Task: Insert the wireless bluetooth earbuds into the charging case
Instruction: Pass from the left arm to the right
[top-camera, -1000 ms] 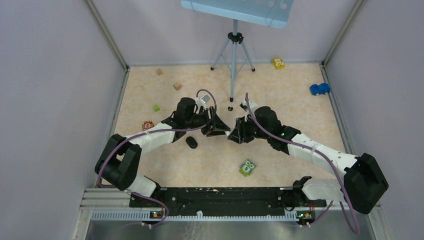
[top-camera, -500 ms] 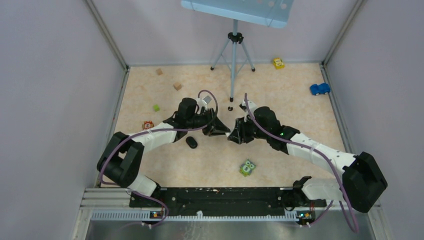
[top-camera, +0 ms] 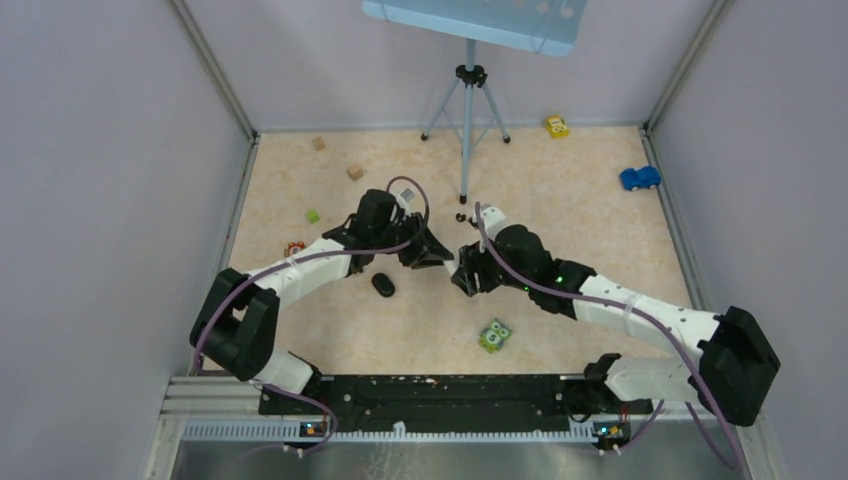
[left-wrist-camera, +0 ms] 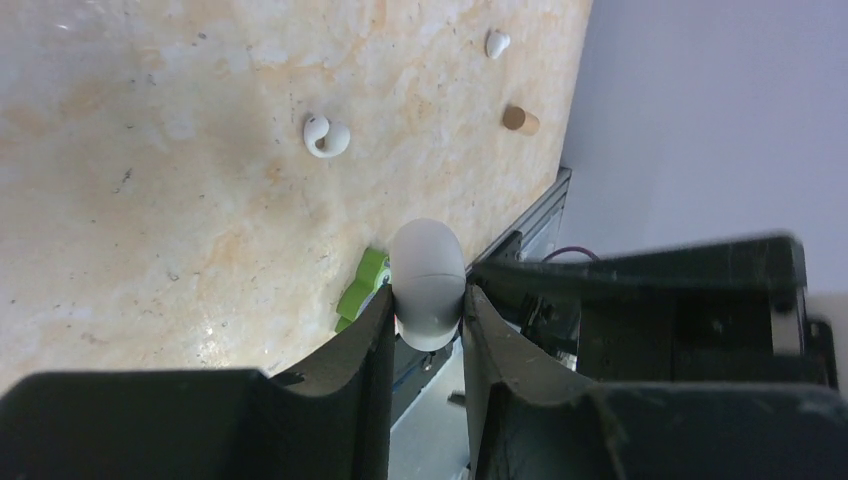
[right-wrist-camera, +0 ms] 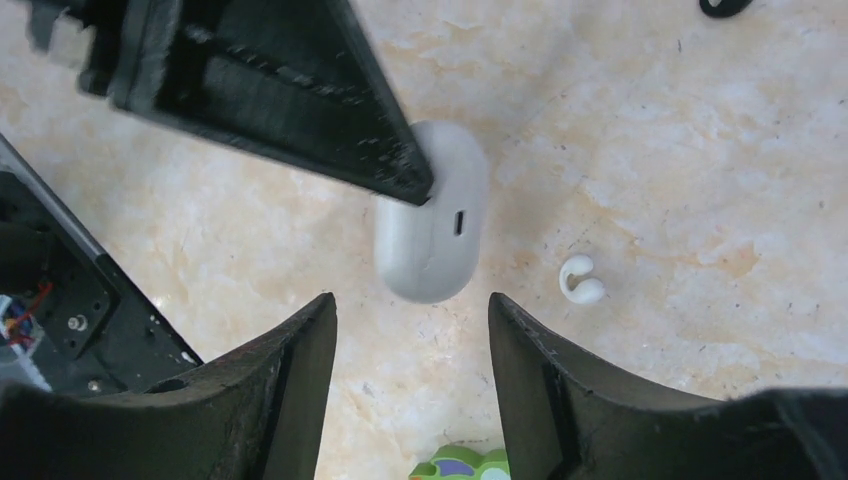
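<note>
Soft, even light from above brightens every view, with no harsh glare. Shadows on the table (top-camera: 600, 230) are faint and diffuse. Up close, the left gripper (left-wrist-camera: 428, 295) and right gripper (right-wrist-camera: 410, 300) look soft-edged; the marbled surface beyond is sharper.

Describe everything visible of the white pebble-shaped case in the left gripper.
The white pebble-shaped plastic case is smooth, matte and rounded, with a fine seam across it and the lid apparently shut. The right wrist view shows a small dark slot on one side. The left gripper clamps it between both fingers, its rounded end poking past the tips. The right gripper stands open just short of it, not touching. It clears the beige marbled tabletop.
</note>
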Available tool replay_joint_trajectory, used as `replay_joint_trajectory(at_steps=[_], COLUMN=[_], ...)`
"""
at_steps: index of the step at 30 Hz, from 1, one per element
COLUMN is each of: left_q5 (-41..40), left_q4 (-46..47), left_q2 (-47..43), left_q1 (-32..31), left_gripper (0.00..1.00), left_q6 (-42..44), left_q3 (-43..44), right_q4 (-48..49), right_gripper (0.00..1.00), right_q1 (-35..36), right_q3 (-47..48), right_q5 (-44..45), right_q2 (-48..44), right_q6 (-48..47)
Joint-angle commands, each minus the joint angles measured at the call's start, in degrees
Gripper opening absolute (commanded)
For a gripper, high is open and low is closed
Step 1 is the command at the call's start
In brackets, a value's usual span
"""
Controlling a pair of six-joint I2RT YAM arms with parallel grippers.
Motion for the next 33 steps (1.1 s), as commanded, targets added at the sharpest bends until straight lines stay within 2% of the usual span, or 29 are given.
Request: replay_joint_trajectory(at_steps=[1, 8, 12, 15, 28, 33], left_q5=[-4.39, -5.87, -4.77, -3.98, -4.85, -5.24], left_q4=[-8.12, -13.47, -15.56, -17.31, -21.17, -21.55], left_q2=[-2.45, -2.64, -1.96, -1.39, -1.80, -2.28], left_q1=[0.37, 0.74, 1.08, 1.27, 1.90, 1.87], left_gripper=[0.00, 0.00, 0.00, 0.00, 0.00, 0.00], left_q6=[2.10, 0.84, -0.21, -0.21, -0.05, -0.07], left_q3=[5.40, 7.54, 8.40, 9.81, 11.56, 11.81], right_q4=[-0.44, 1.45, 1.58, 2.29, 6.30, 6.46], right_gripper=[0.56, 0.57, 0.52, 0.45, 0.44, 0.38], right_q1=[8.56, 18.78, 21.18, 21.49, 22.95, 23.04], right_q3=[4.55, 6.86, 8.56, 9.14, 9.56, 10.66], right_q5=[16.52, 34.90, 40.42, 40.51, 44.66, 44.53], right_q2=[-1.65, 2.87, 7.52, 9.85, 13.93, 15.66], right_q6=[-6.40, -10.34, -12.02, -12.73, -12.17, -12.88])
